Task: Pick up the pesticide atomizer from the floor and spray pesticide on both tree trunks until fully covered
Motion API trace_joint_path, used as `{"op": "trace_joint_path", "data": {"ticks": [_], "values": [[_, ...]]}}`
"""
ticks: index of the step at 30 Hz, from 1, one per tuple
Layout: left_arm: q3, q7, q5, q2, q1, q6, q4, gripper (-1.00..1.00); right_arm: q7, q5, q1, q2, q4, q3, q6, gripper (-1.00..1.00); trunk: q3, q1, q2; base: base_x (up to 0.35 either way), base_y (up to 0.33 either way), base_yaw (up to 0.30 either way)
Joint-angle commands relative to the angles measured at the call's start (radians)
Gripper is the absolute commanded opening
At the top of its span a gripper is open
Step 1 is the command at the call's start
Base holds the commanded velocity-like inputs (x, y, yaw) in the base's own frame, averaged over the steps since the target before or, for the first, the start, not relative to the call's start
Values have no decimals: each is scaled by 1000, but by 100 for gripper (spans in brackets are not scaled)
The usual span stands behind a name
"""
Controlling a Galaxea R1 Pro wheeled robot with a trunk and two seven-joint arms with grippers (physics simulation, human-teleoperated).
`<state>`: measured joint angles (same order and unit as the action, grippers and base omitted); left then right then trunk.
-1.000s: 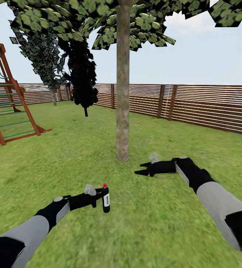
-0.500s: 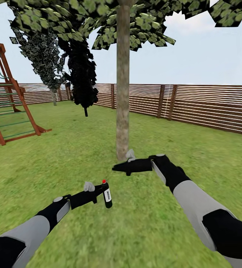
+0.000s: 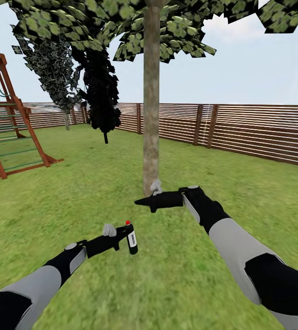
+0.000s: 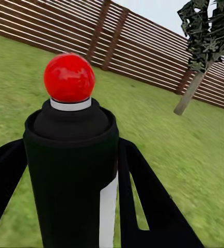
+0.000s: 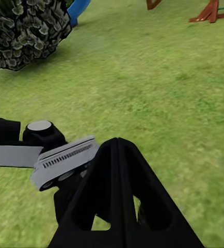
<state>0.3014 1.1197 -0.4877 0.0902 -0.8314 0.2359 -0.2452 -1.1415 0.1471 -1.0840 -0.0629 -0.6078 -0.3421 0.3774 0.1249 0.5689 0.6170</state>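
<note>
Red-capped and dark-bodied, the pesticide atomizer sits pinched in my left tool, upright and lifted off the lawn, roughly where I held it a second ago, only a touch higher and nearer the trunk. The left wrist view confirms the grip: my black fingers flank the bottle on both sides, with its red dot on top.

What has really changed is my right arm. A second ago my right tool hung out to the right, well apart from the tree; now it has swung across to the left and forward, so that in the head view it lies just in front of the base of the tree trunk and above the atomizer. Its fingers look pressed together to a point, holding nothing.

I read this as the pick-up being done and the spraying not begun: I see no white specks on the bark, and no mist. My right tool seems to be heading toward the bottle's head, perhaps to press it, though I cannot be sure. The nozzle's facing I cannot tell, so I would check it points at the trunk first.
</note>
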Motion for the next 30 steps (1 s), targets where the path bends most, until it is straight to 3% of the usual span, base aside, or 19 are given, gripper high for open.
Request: {"op": "trace_joint_path", "data": {"ticks": [1,10,13,18,23,30], "values": [[0,0,0,-1,0,15,4,-100,23,0,0,0,0,-1,0,-100,0,0,0,0,0,0],[2,6,1,-4,0,66,10,-100,65,-1,0,-2,2,-5,-1,-100,0,0,0,0,0,0],[2,6,0,-4,0,68,10,-100,84,0,1,-20,3,-7,-1,-100,0,0,0,0,0,0],[3,6,0,-6,0,67,11,-100,105,-1,1,-27,5,-20,-1,-100,0,0,0,0,0,0],[5,5,1,-49,0,65,7,-100,107,-1,1,-29,6,-27,-2,-100,0,0,0,0,0,0],[3,5,1,-61,0,65,6,-100,106,-1,1,-29,12,-28,-3,-100,0,0,0,0,0,0]]}}
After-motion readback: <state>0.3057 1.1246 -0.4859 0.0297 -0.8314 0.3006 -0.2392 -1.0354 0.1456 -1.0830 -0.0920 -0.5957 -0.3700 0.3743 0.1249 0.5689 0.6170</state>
